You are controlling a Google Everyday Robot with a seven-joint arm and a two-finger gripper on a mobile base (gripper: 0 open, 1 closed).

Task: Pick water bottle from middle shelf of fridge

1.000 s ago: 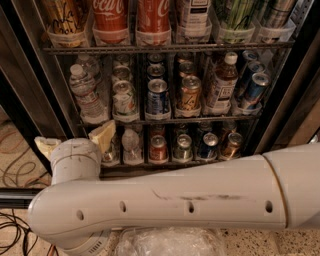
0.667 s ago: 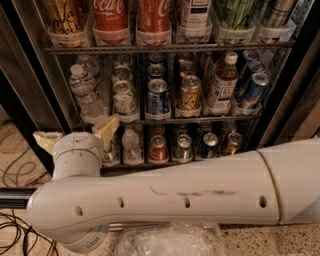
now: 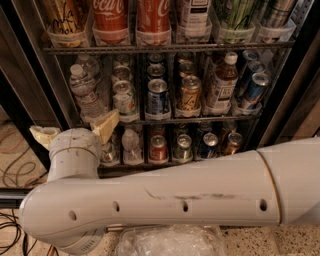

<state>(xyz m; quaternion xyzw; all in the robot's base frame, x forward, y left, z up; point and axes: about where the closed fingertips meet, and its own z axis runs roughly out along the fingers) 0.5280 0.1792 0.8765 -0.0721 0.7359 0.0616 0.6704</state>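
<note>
Where the white arm [image 3: 175, 195] bends upward at lower left, the hand [image 3: 75, 131] sits in front of the fridge [image 3: 286, 92]. Its two cream fingers [image 3: 106, 126] are spread wide with nothing between them.

Water bottle [image 3: 85, 94]: directly above the hand, a little toward the right-side finger, standing at the left end of the middle shelf [image 3: 170, 120]. That finger's tip overlaps the shelf edge just beside the bottle's base; whether they touch cannot be told. Bottle upright, long axis vertical, white cap up, base down toward the hand.

Further right of the hand on the same rack: rows of cans [image 3: 157, 97], then an amber-drink bottle [image 3: 222, 82]. Higher above the hand, on the upper rack, red cola cans [image 3: 110, 15]. Left of the hand and lower, cables [image 3: 15, 165] on the floor.
</note>
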